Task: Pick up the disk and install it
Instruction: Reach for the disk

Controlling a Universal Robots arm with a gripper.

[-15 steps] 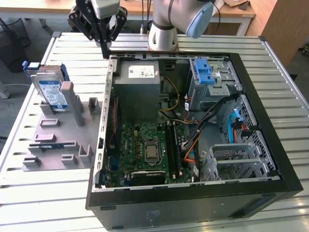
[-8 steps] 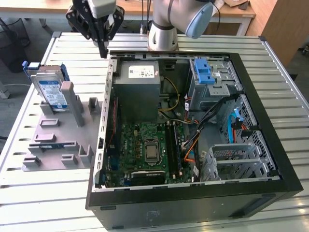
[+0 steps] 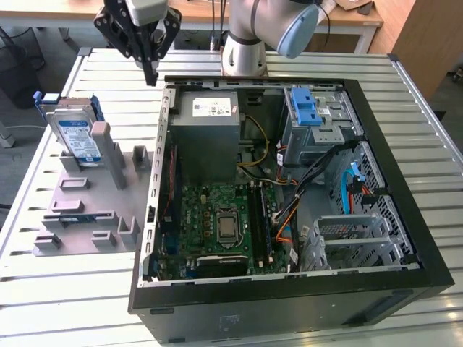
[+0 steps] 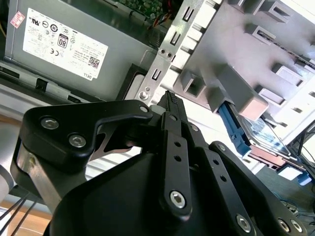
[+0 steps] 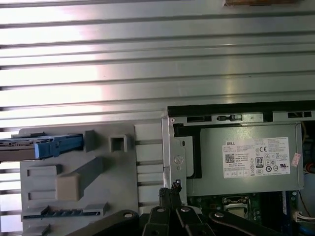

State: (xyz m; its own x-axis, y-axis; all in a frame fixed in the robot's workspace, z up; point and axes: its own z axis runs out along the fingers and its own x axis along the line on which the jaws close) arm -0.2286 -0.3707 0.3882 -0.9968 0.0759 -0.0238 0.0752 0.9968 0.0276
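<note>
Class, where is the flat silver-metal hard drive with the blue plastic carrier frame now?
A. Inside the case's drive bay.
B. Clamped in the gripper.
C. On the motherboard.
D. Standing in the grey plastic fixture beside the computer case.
D: the disk stands on edge in the grey plastic fixture outside the black computer case, and the shut gripper holds nothing.

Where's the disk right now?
The disk stands on edge in the grey fixture at the exterior view's left, outside the open computer case.

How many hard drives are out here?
1: the flat silver hard drive in a blue frame stands in the grey plastic rack beside the open black computer case. More may hide inside it.
</note>
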